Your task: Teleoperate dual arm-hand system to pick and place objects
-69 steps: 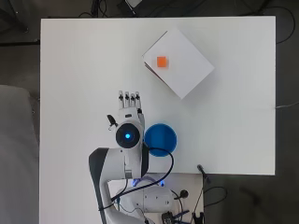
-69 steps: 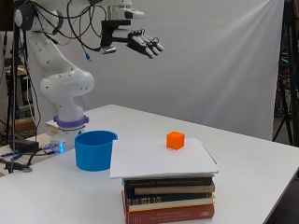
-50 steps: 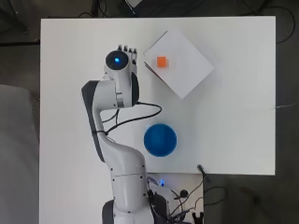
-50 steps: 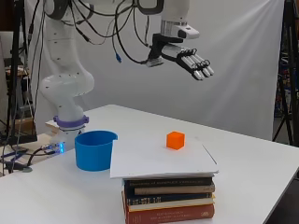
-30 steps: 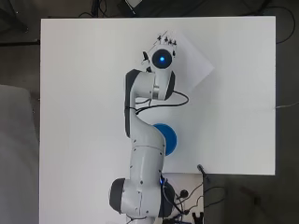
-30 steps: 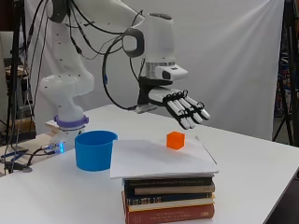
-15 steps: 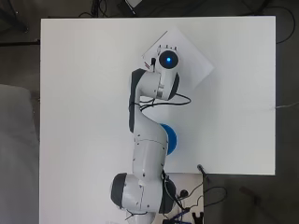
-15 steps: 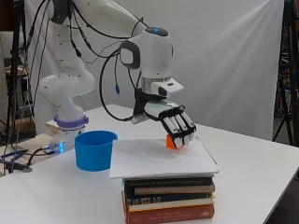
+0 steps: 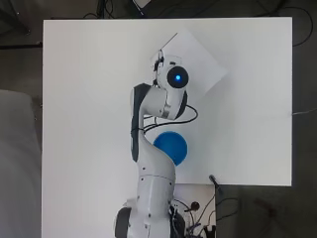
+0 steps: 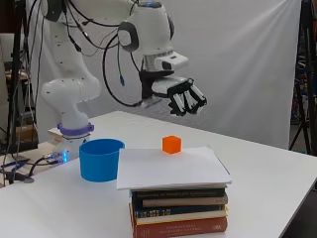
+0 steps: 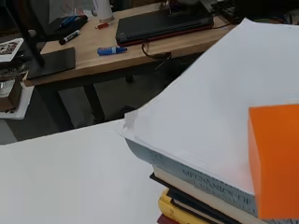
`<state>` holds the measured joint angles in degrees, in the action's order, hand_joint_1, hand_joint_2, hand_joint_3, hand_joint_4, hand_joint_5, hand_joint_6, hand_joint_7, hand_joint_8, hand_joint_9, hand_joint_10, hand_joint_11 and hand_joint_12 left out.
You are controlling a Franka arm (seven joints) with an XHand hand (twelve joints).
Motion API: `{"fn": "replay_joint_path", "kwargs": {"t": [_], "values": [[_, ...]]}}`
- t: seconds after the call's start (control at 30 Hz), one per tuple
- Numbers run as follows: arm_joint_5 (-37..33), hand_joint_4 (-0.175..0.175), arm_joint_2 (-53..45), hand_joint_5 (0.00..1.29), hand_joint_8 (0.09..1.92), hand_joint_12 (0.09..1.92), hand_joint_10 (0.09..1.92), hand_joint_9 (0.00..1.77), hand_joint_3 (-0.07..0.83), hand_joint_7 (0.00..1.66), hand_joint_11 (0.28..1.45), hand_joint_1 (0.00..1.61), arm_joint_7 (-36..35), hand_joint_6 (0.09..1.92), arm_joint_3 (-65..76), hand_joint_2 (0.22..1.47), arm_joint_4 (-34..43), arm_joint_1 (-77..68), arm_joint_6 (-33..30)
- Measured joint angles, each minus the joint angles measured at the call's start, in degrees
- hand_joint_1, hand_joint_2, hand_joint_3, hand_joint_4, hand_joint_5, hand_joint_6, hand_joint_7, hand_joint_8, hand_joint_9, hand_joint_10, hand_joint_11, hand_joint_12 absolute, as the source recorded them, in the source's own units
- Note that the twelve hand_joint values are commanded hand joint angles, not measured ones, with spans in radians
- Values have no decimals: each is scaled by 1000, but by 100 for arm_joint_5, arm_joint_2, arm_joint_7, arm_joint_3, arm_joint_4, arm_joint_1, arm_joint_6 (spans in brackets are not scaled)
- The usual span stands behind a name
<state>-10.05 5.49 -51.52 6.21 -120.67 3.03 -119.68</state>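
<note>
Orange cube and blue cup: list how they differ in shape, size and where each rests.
Shape: the orange cube is a solid, flat-faced block; the blue cup is a round, open-topped container.
Size: the orange cube is clearly smaller than the blue cup.
Resting place: the orange cube sits on the white sheet atop the stack of books, while the blue cup stands lower, directly on the white table beside the stack.
Shared: both stand upright, untouched by the hand.

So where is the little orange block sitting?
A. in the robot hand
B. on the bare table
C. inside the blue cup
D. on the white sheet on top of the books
D: the orange block rests on the white sheet topping the book stack, below the robot hand.
</note>
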Motion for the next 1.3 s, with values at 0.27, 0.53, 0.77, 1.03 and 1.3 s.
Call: {"fn": "replay_joint_path", "kwargs": {"t": [0.27, 0.53, 0.77, 1.03, 1.3], "values": [[1138, 71, 263, 223, 87, 87, 87, 279, 0, 186, 430, 270, 690, 87, -185, 961, -298, 3, -190], [2105, 74, 274, 291, 87, 87, 87, 394, 2, 294, 433, 299, 702, 87, 108, 981, -1226, 77, -1131], [2004, 133, -44, 590, 542, 487, 646, 745, -8, 621, 583, 613, 692, 480, 134, 1107, -1170, 82, -1108], [588, 175, -51, 743, 1919, 1883, 1917, 1270, 1, 967, 857, 911, -1101, 1351, 254, 1234, -1125, 95, -958], [450, 175, 233, 718, 1920, 1914, 1920, 1286, 2, 930, 932, 898, -1017, 1385, 170, 1247, -870, 91, -595]]}}
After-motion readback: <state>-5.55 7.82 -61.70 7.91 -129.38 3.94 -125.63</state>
